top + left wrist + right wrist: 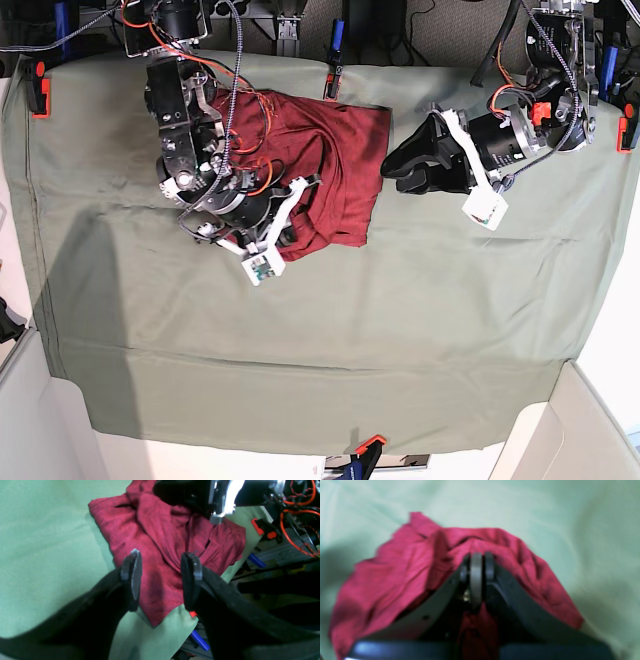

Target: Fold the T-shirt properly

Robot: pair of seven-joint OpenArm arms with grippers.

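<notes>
The dark red T-shirt (335, 150) lies bunched and wrinkled at the back middle of the sage-green table cloth (400, 320). My right gripper (298, 193) rests on the shirt's left part. In the right wrist view its jaws (477, 565) are pressed together with red fabric (402, 562) gathered around and between them. My left gripper (392, 166) is open just off the shirt's right edge. In the left wrist view its fingers (132, 577) stand wide apart above the shirt (160, 537), touching nothing.
Orange and black clamps hold the cloth at the back left (38, 92), back middle (332, 86) and front edge (366, 447). The table's back edge, frame rails and red wiring (297, 507) lie close behind the shirt. The right arm's body (185, 130) covers the shirt's left side.
</notes>
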